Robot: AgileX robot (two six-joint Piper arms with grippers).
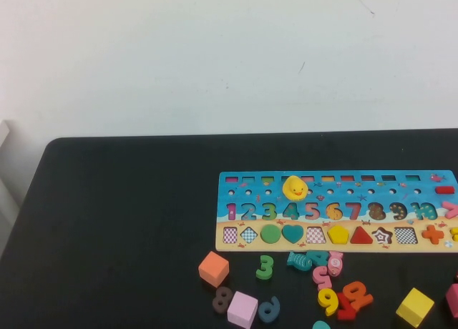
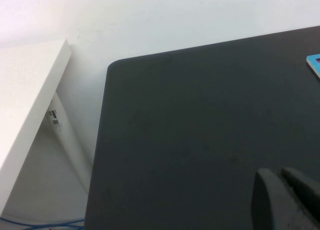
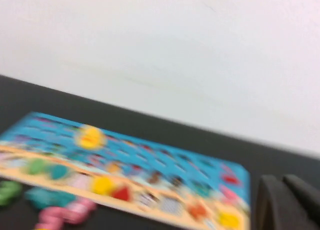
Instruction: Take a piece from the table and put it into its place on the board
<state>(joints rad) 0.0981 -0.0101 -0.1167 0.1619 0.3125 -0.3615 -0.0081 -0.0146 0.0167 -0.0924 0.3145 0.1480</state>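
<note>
The blue and tan puzzle board [image 1: 336, 200] lies at the right of the black table [image 1: 114, 214], with a yellow duck [image 1: 295, 188] on it. Loose pieces lie in front of it: an orange cube [image 1: 213, 268], a green 3 [image 1: 265, 267], a brown 8 [image 1: 222, 299], a lilac cube [image 1: 242, 308], a yellow 9 [image 1: 328, 300] and a yellow cube [image 1: 415, 307]. Neither arm shows in the high view. My left gripper [image 2: 280, 172] is shut and empty over bare table, far from the board's corner [image 2: 314, 64]. My right gripper [image 3: 281, 179] is shut and empty, beside the board's [image 3: 150, 155] end.
A teal fish [image 1: 300, 260], a pink 5 [image 1: 322, 275], an orange number [image 1: 358, 295] and a blue 6 [image 1: 269, 310] crowd the front edge. A white shelf [image 2: 30, 100] stands off the table's left side. A white wall is behind.
</note>
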